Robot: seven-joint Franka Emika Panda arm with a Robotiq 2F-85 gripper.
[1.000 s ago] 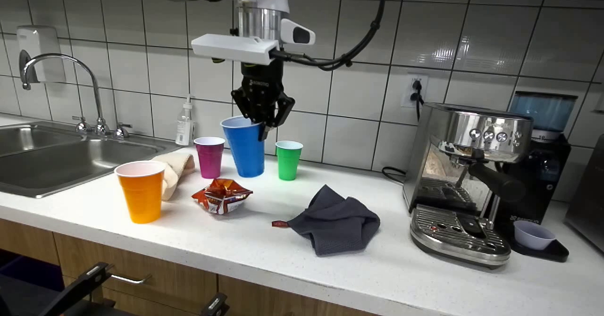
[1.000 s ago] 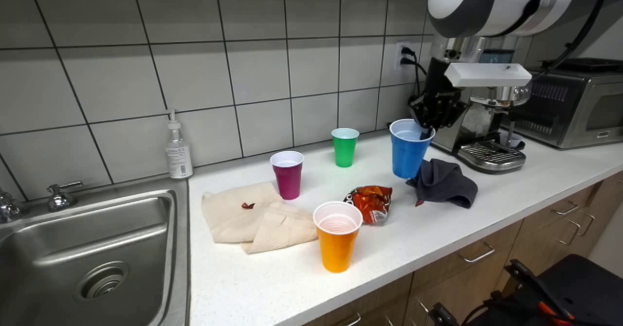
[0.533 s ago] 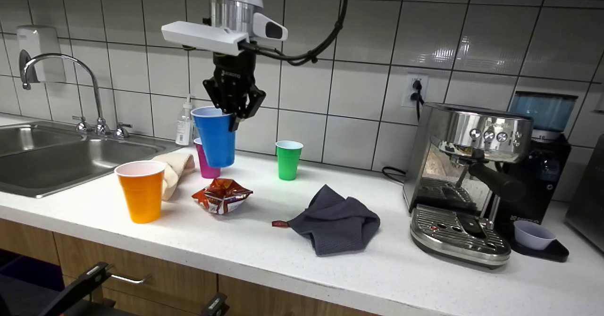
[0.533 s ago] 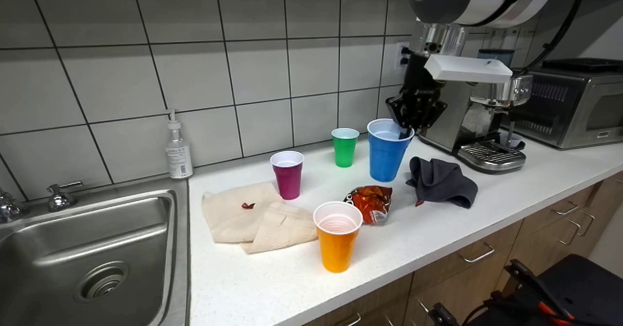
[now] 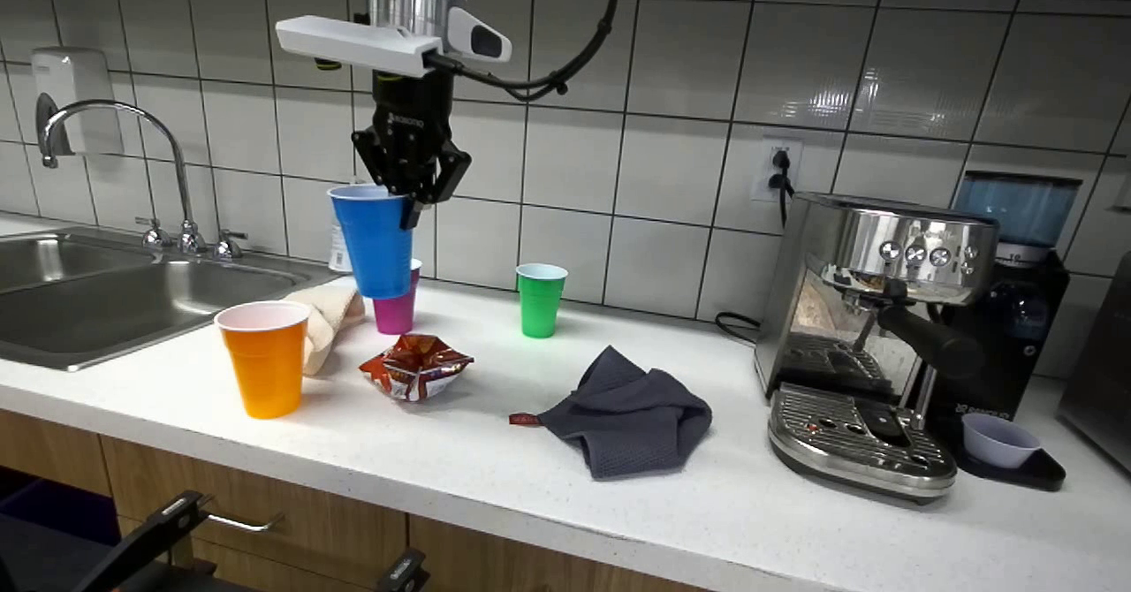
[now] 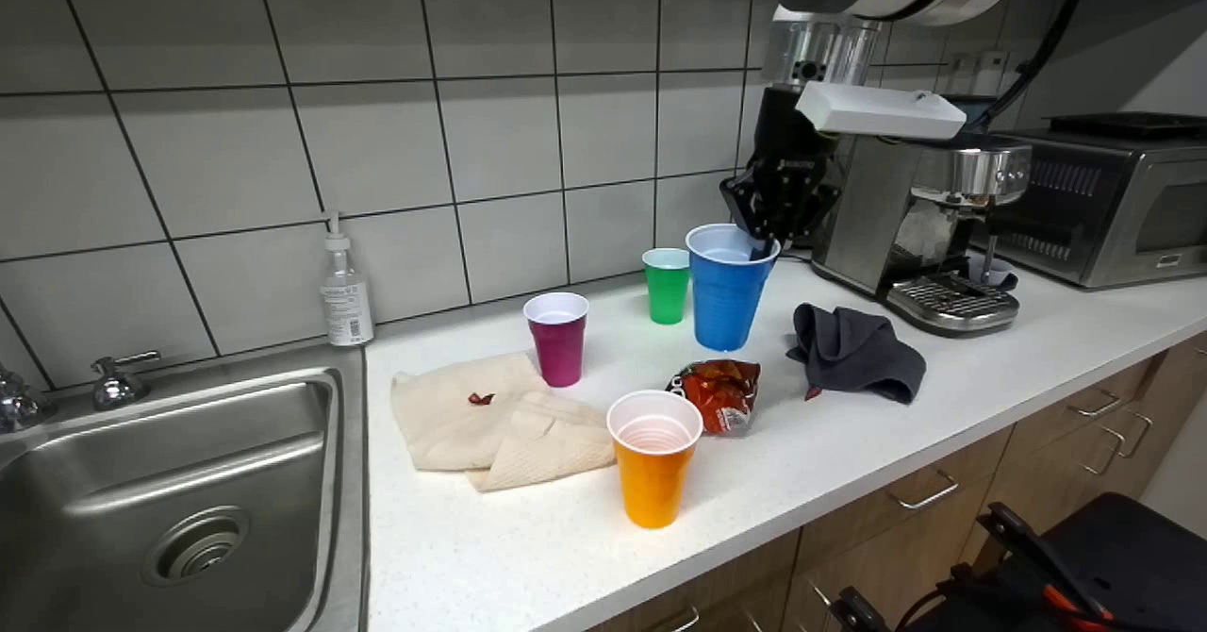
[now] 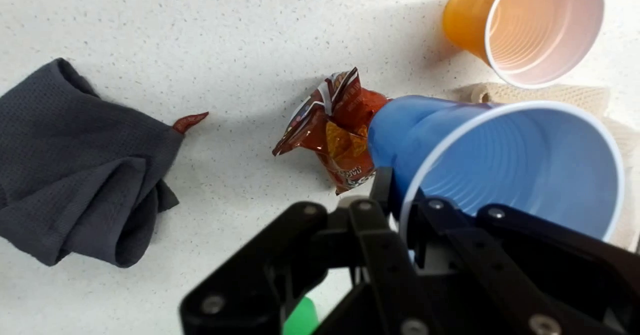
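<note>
My gripper (image 5: 411, 210) is shut on the wall of a blue cup (image 5: 375, 252) at its rim, one finger inside and one outside. This also shows in an exterior view, with the gripper (image 6: 764, 247) and cup (image 6: 724, 297), and in the wrist view (image 7: 397, 195). The cup hangs slightly tilted above the counter. An open red snack bag (image 5: 415, 369) lies below it, partly hidden by the cup in the wrist view (image 7: 345, 135). A purple cup (image 5: 398, 309) is partly behind the blue cup; an orange cup (image 5: 265, 367) and green cup (image 5: 541, 305) stand upright.
A dark grey cloth (image 5: 632, 420) and a beige cloth (image 6: 500, 415) lie on the white counter (image 5: 495, 477). A sink (image 6: 217, 462) and soap bottle (image 6: 346, 297) are at one end, an espresso machine (image 5: 884, 327) at the other. A tiled wall (image 6: 377, 160) stands behind.
The gripper has carried the blue cup leftward in both exterior views and somewhat higher. It has passed in front of the purple cup in an exterior view. The other objects have stayed put.
</note>
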